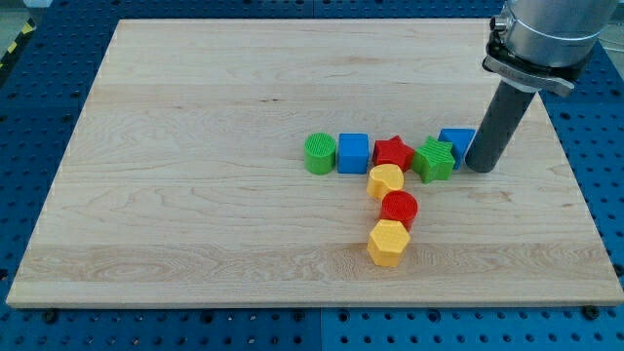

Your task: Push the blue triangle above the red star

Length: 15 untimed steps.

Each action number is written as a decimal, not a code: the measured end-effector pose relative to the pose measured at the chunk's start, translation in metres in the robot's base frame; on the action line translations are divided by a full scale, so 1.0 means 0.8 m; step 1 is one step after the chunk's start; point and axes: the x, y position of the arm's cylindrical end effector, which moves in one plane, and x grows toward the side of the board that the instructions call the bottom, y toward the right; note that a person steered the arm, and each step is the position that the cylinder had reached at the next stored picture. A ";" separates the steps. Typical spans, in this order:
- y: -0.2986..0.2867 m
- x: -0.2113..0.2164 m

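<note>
Blue triangle (456,142) right of board centre, toward right edge, touching green star (434,160); partly hidden behind rod. My tip (480,168) touching triangle's right side. No jaws, plain rod, holds nothing. Row leftward: red star (393,152), blue cube (353,153), green cylinder (319,153). Column toward bottom edge: yellow block (385,181), red cylinder (399,208), yellow hexagon (387,242).

A pale wooden board (195,146) lies on a blue perforated table (595,146), evenly lit.
</note>
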 end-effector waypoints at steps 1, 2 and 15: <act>0.000 -0.013; 0.000 -0.013; -0.032 0.001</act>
